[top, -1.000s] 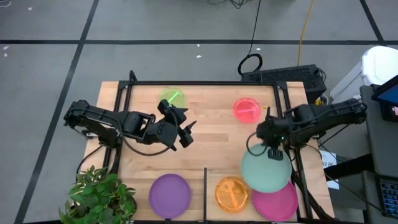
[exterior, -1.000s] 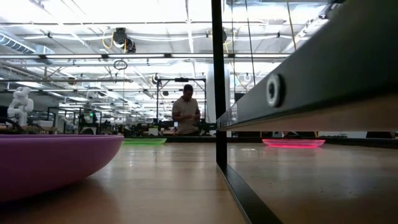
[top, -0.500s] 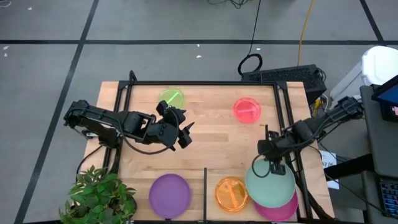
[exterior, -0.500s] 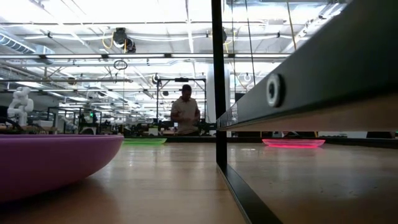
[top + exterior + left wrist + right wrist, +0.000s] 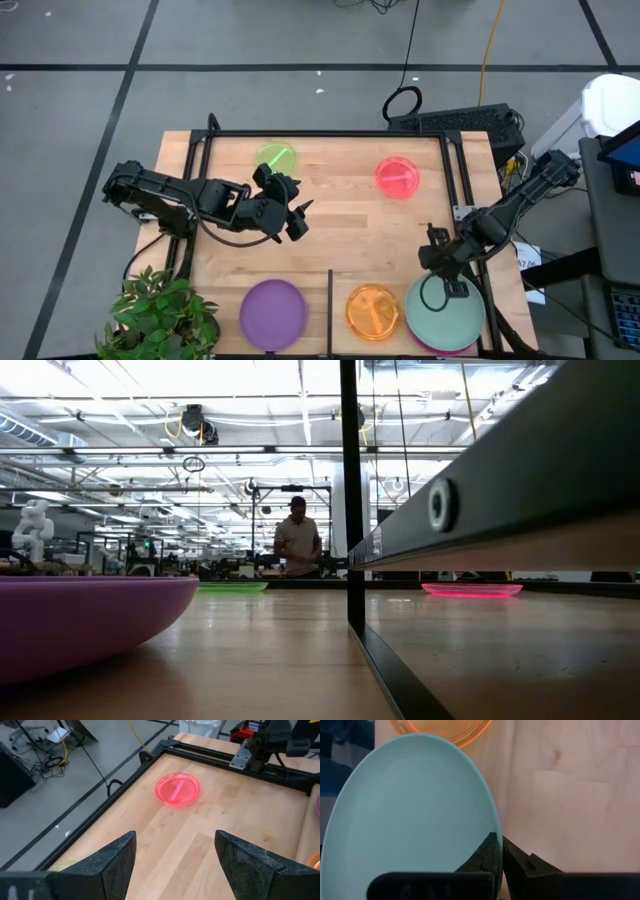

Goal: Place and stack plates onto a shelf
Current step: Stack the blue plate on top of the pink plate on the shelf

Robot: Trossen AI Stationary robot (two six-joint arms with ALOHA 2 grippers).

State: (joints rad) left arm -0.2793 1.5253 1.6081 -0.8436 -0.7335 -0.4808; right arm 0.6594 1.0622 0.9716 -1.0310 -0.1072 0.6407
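Purple plate sits at the near-left of the worktop, left of the thin black divider bar, untouched. Left gripper hovers mid-worktop with fingers spread wide and nothing between them; the small green plate lies just beyond it toward the far edge, and its wrist camera looks across at the red-pink plate lying flat near the far-right corner. Either is a plausible next pick for that arm, green being nearer. Right of the bar, on the shelf side: translucent orange plate, then the pale teal plate directly over the magenta plate, of which only a sliver shows at the near edge. Right gripper is pinched shut on the teal plate's rim, on the side facing the worktop's middle, so the plate extends away from it toward the near edge. Teal plate looks opaque, round, shallow. Alignment over magenta looks close; whether teal is resting on it or just above can't be told. Judgement: release comes next, then retreat without dragging the rim.
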